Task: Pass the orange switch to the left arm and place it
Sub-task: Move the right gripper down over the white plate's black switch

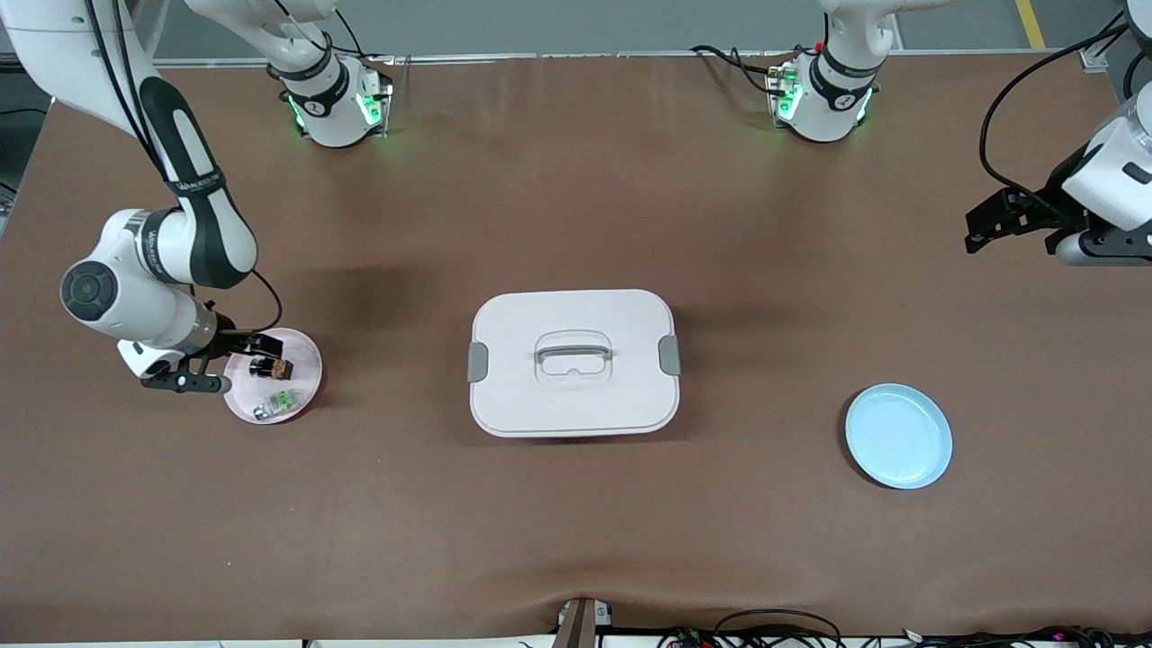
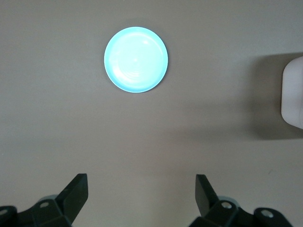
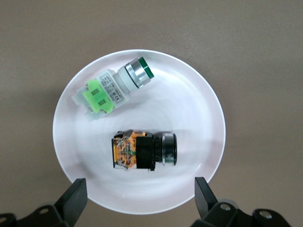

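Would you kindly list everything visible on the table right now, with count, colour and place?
orange switch: one, black with orange end, lying on the pink plate
green switch: one, green and silver, on the same plate, nearer the front camera
pink plate: one, toward the right arm's end
box: one, white with grey latches, mid-table
blue plate: one, light blue, bare, toward the left arm's end
right gripper: black, open, over the pink plate
left gripper: black, open, waiting above the table's left-arm end
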`<state>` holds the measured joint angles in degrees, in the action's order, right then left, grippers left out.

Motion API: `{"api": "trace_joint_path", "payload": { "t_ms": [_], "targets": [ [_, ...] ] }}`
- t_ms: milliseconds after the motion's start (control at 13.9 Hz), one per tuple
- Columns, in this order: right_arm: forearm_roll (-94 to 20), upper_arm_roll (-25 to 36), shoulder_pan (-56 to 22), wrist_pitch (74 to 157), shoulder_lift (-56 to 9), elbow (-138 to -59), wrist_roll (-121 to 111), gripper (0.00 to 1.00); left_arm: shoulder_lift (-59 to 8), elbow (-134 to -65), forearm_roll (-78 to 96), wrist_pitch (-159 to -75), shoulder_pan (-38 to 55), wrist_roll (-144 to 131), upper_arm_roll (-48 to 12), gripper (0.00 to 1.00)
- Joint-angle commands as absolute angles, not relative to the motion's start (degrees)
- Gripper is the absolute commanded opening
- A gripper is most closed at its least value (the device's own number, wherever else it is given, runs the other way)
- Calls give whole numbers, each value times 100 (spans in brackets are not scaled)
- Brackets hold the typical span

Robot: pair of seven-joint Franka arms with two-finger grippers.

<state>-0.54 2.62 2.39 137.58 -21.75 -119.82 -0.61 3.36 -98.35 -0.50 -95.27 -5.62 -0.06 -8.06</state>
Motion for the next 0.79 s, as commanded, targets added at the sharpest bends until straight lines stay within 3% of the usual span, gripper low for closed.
{"api": "trace_joint_path", "payload": {
  "t_ms": [0, 719],
  "targets": [
    [-53, 211, 316, 14035, -2364, -11962, 9, 100, 325, -9738, 53, -9360, -606, 123, -809, 100],
    [-53, 211, 387, 14423, -2821, -11830, 9, 100, 290, -9765, 44, -9308, -589, 114, -809, 100]
  ]
}}
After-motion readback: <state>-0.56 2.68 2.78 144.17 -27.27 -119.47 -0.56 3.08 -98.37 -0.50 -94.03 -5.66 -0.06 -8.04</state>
